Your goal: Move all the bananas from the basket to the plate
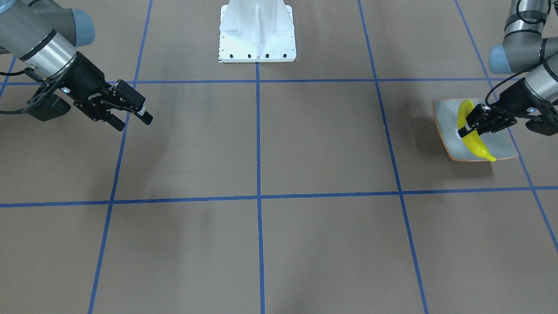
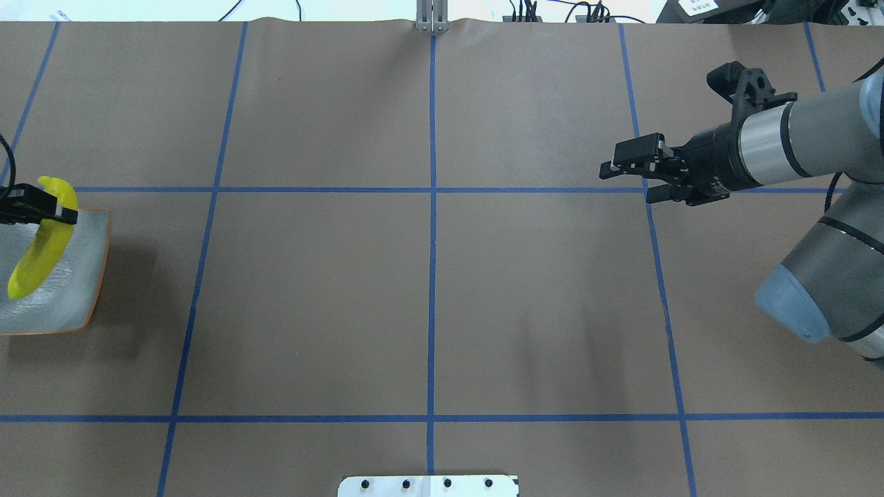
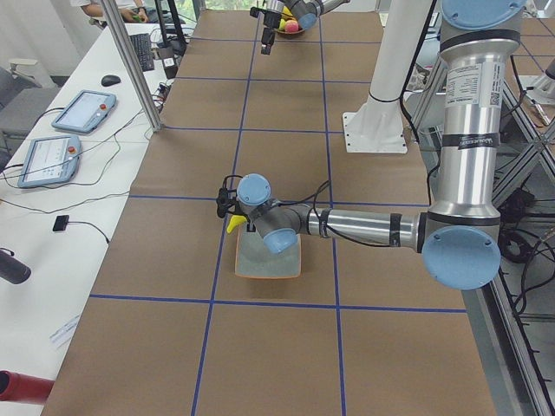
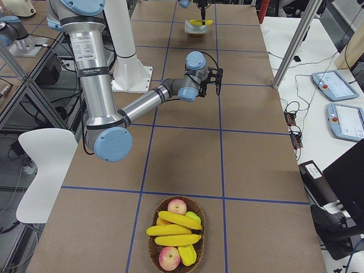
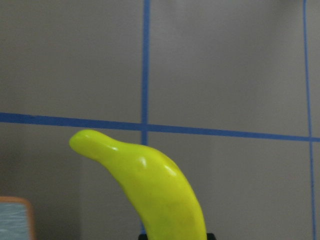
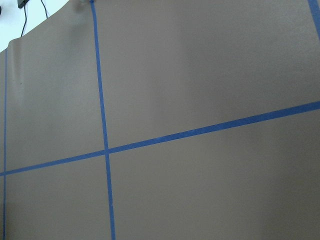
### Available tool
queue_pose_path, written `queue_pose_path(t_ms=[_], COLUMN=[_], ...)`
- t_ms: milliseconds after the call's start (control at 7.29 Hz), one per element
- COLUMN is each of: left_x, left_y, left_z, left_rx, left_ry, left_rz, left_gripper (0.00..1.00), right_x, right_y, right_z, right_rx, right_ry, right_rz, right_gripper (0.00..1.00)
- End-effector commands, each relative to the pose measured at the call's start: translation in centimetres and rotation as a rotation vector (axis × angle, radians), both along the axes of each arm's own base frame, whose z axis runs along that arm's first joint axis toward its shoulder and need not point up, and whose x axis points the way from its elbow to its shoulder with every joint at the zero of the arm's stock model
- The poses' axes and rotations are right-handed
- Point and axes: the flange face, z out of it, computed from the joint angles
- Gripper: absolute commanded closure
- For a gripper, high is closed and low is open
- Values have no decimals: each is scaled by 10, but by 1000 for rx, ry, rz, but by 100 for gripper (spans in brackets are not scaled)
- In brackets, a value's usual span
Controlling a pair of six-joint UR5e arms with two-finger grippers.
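Note:
My left gripper (image 1: 465, 126) is shut on a bright yellow banana (image 1: 473, 141) and holds it low over the grey-green, orange-rimmed plate (image 1: 444, 131). The banana's tip pokes past the plate's front edge. The overhead view has the same banana (image 2: 38, 259) crossing the plate (image 2: 76, 290) at the table's left edge. The left wrist view shows this banana (image 5: 155, 190). The basket (image 4: 152, 242) stands at the table's far right end with more bananas (image 4: 169, 230) in it. My right gripper (image 2: 625, 174) hangs open and holds nothing, far from the basket.
The white robot base (image 1: 257, 32) stands at the table's middle rear. Blue tape lines grid the brown table. Apples (image 4: 177, 206) share the basket. Side benches hold tablets (image 3: 82, 110) and cables, and metal posts (image 3: 130, 65) stand along that edge.

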Motion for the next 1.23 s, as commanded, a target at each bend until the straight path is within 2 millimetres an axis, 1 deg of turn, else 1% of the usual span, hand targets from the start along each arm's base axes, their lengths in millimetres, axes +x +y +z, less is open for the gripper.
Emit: queue_pose_path(t_ms=[0, 274, 549, 686, 823, 960, 1097], left_x=[-6, -5, -6, -7, -8, -11, -7], left_y=[14, 14, 14, 16, 19, 23, 24], left_z=[37, 42, 39, 29, 9, 4, 8], left_rx=[33, 15, 3, -30, -83, -106, -114], left_ry=[-145, -173, -176, -188, -212, -226, -231], left_rz=[28, 25, 24, 23, 24, 28, 37], left_gripper=[100, 100, 100, 100, 100, 100, 100], right_x=[1, 0, -1, -1, -2, -3, -5], right_y=[2, 0, 0, 0, 1, 0, -1], right_z=[10, 12, 13, 13, 14, 15, 19], right_rx=[-15, -12, -15, -15, -17, -20, -24], right_ry=[13, 21, 21, 21, 22, 24, 29], right_rz=[1, 19, 18, 18, 16, 16, 13], right_gripper=[0, 0, 0, 0, 0, 0, 0])
